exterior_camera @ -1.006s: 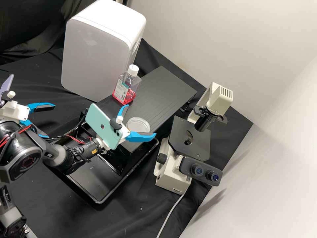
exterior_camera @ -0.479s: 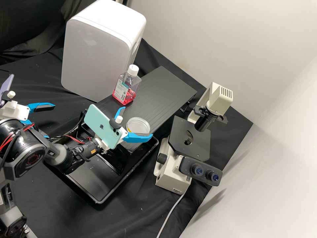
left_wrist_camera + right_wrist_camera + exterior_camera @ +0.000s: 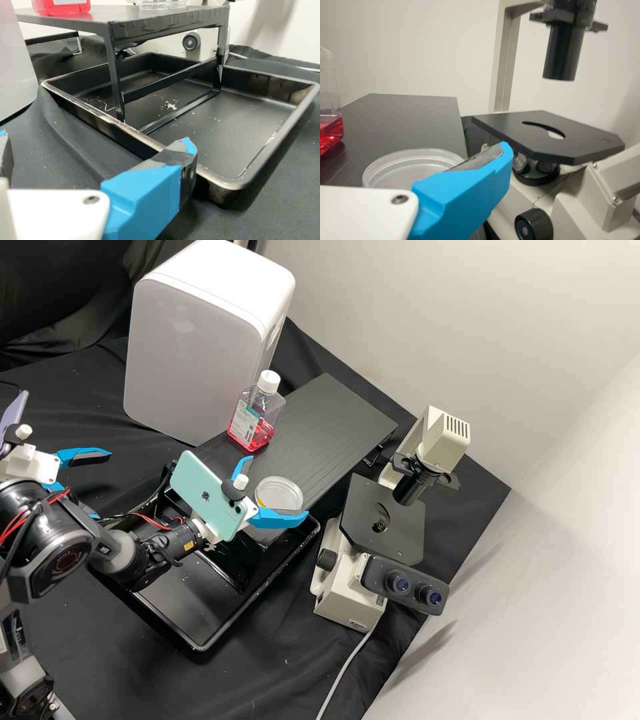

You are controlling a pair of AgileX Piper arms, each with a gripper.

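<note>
Black cloth covers the bench, with a pale wall behind. We see the right gripper level with the top of a black raised platform. Its blue fingers are spread apart, one on either side of a clear round dish. The dish sits on the platform's near corner. We cannot tell whether either finger touches the rim.

Ahead of those fingertips stands a microscope. Off to the gripper's side, farther along the platform, is a flask of red liquid.

The left gripper hangs low over the cloth, fingers parted and holding nothing. It faces a shallow black tray, which lies just in front of it.
</note>
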